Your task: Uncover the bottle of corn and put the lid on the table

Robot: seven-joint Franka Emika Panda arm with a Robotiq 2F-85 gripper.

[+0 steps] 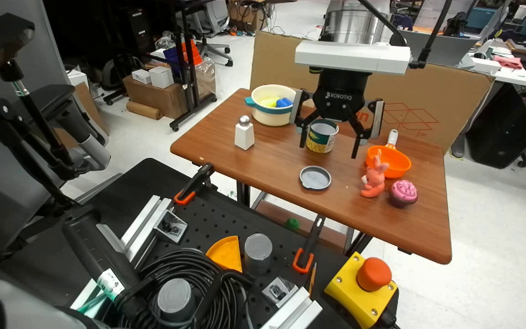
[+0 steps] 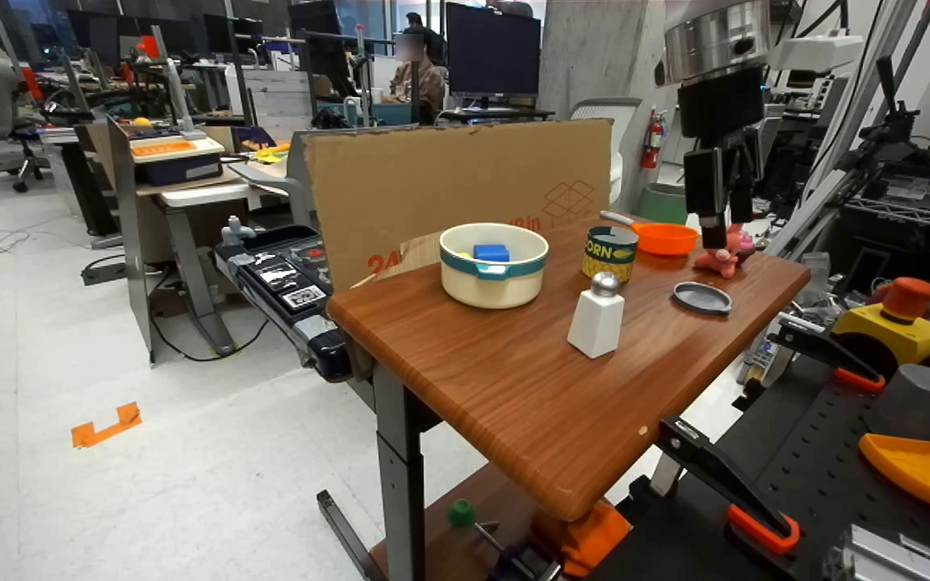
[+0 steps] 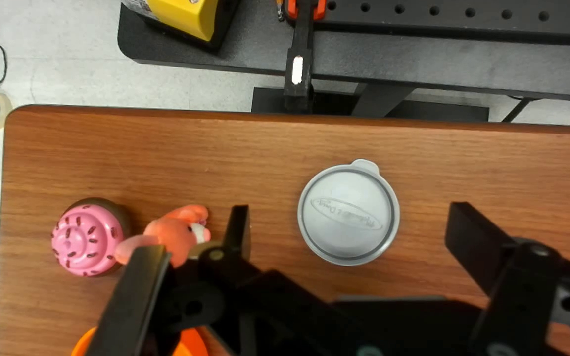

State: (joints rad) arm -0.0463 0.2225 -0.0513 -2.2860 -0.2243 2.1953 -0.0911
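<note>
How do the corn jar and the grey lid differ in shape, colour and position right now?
Shape: the corn jar is a squat upright cylinder; the lid a thin flat disc with a small tab.
Colour: the corn jar is green and yellow; the lid grey.
Position: the lid lies nearer the black platform; the corn jar stands farther from it.
Shared: both are round, both rest on the table, and neither is in the gripper.

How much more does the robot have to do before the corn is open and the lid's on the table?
Done: the grey lid is off the corn can and lies flat on the wooden table. In hand: nothing; the tool hangs open, its jaws wide apart. Left: probably nothing, except perhaps moving the tool away.
</note>
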